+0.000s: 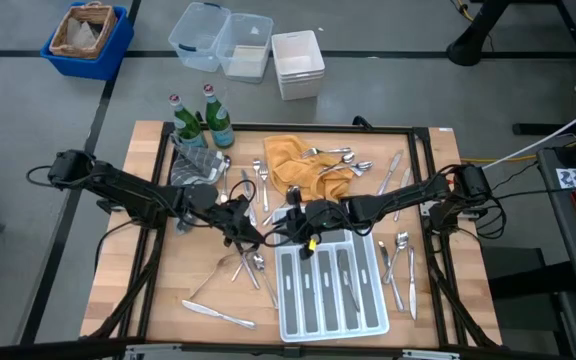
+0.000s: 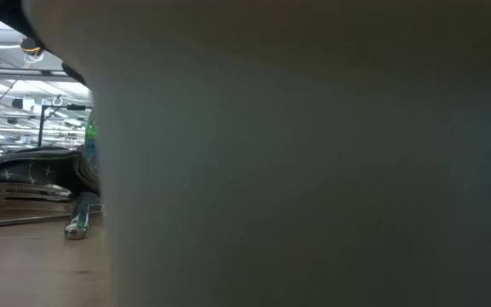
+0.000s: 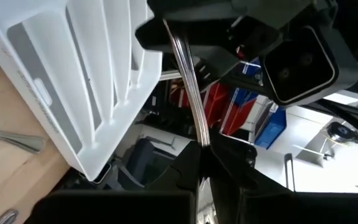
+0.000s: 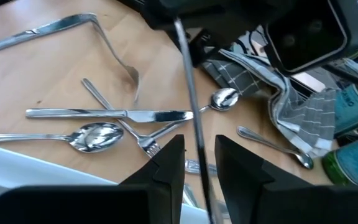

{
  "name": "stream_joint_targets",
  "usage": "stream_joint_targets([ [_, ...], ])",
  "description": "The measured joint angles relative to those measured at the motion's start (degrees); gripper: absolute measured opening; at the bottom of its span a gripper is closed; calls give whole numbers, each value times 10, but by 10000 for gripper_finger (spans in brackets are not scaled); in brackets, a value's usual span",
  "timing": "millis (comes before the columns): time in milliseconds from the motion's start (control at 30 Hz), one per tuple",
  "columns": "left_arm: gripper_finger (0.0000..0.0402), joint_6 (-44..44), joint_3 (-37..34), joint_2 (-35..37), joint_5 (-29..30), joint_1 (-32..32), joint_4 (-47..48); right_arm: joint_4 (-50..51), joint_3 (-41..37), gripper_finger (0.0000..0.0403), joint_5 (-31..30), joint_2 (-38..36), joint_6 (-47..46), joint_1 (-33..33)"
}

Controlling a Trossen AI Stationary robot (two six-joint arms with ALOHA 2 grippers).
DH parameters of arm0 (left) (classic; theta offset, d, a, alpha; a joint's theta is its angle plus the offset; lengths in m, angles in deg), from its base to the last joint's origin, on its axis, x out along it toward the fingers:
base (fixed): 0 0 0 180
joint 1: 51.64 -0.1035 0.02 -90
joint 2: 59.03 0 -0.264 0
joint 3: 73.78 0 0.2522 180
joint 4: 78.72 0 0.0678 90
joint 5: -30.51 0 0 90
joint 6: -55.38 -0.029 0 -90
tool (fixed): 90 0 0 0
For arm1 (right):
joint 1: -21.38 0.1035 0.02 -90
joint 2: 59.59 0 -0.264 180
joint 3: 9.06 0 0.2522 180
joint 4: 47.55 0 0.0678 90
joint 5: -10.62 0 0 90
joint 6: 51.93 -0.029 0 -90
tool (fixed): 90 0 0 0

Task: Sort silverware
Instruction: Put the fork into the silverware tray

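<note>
A slim silver piece of silverware point(image 3: 188, 81) is held in the air between my two grippers, which meet near the far left corner of the white tray point(image 1: 333, 290). Which kind of piece it is does not show. My left gripper point(image 3: 205, 152), also in the high view point(image 1: 255, 236), is shut on one end of it. My right gripper point(image 4: 199, 165), also in the high view point(image 1: 284, 230), is open. Its fingers stand on either side of the piece's point(image 4: 191, 93) other end with a gap showing on both sides. One piece lies in the tray's compartments. My left gripper pinches one end of the slim piece point(image 3: 201, 138) between its two fingers, coming roughly level from the table's left. The piece sticks out forward past the fingertips toward my right gripper. It is lifted clear of the table.
Loose forks, spoons and knives point(image 1: 248, 265) lie on the wood left of the tray and right of it point(image 1: 398, 265). More lie on a yellow cloth point(image 1: 293, 165) at the far side. Green bottles point(image 1: 200, 122) and a grey cloth point(image 1: 193, 165) stand far left. The tray's wall point(image 2: 314, 170) blocks the low view.
</note>
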Motion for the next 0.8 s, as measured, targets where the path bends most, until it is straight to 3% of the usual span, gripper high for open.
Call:
stream_joint_targets([
  [167, 14, -6, 0, 0, 0, 0, -2, 0, 0, 78, -4, 0, 0, 0],
  [367, 16, -29, 0, 0, 15, 0, 0, 7, -1, 12, 14, 0, 6, 1],
  [567, 40, -133, 0, 0, 31, 1, -2, 8, -1, 13, 33, 0, -14, 0],
  [800, 96, -227, 0, 2, 43, 0, -7, 18, -1, 9, 50, -2, -78, 7],
])
